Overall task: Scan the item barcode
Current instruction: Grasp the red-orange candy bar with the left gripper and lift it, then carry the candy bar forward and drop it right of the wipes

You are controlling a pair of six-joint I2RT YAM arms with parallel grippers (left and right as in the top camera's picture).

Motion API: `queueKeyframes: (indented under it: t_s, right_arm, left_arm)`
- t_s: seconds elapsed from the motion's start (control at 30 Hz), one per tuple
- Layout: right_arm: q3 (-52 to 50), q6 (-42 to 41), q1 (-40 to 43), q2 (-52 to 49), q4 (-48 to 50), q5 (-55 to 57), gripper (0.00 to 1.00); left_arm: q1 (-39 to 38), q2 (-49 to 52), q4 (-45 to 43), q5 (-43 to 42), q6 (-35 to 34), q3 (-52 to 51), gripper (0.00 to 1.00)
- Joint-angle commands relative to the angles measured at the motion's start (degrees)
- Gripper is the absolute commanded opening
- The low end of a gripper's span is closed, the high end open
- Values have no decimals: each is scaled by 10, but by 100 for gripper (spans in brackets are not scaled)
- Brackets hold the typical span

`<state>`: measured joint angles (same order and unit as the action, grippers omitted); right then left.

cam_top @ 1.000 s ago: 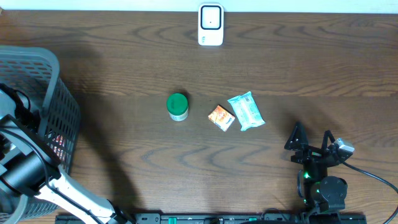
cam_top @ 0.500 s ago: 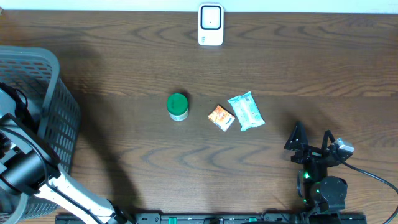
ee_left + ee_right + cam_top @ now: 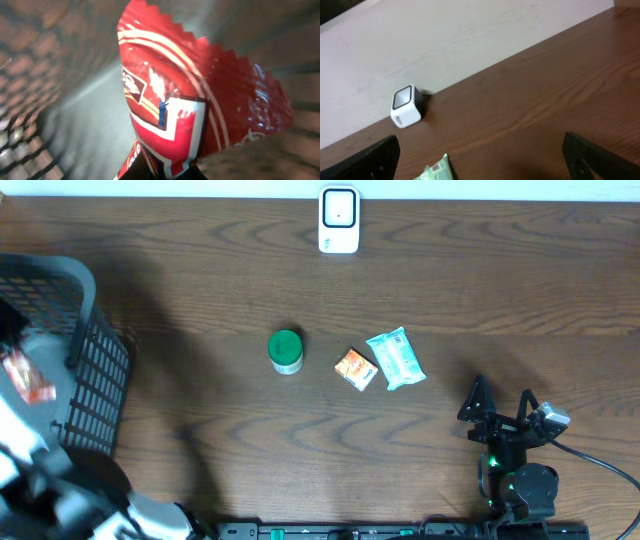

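I'm on the pick-up step. My left gripper (image 3: 167, 172) is clamped on the red snack packet (image 3: 25, 375) over the basket (image 3: 95, 360), far left of the scanner (image 3: 339, 220). Next I need to carry it to the scanner, barcode facing the window. My right gripper (image 3: 502, 392) gapes wide and empty, well short of the scanner. The dark wood table (image 3: 200, 280) meets a pale wall (image 3: 470, 30) behind the scanner.

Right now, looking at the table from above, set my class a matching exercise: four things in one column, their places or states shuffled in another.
Things:
1 red packet
2 white scanner
3 green-lidded jar
4 right pincer

Places or states:
A at the far edge of the table
B open, holding nothing
C over the grey basket
D left of the orange packet

Pairs: 1-C, 2-A, 3-D, 4-B
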<state>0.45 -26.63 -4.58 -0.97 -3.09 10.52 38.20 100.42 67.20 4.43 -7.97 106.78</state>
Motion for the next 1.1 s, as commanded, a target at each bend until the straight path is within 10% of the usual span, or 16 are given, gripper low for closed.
queueKeyframes:
  t_s: [0.0,0.5,0.7,0.93,1.07]
  right_arm:
    - [-1,-5,-3,2,-1,3,99]
    - [-1,-5,-3,2,-1,3,99]
    - [-1,-5,-3,2,-1,3,99]
    - [-1,-5,-3,2,-1,3,99]
    - [-1,-5,-3,2,-1,3,99]
  left_arm:
    - [-26,-113,-23,-157,-55,15,7]
    - [-514,-227,-163,-381,-39,-56,8]
    - [-642,-104,-250,-497,113,-129,8]
    - [-691,72,-290,-839,363,-139,7]
    - [-691,195,-310,-946,396,-139,8]
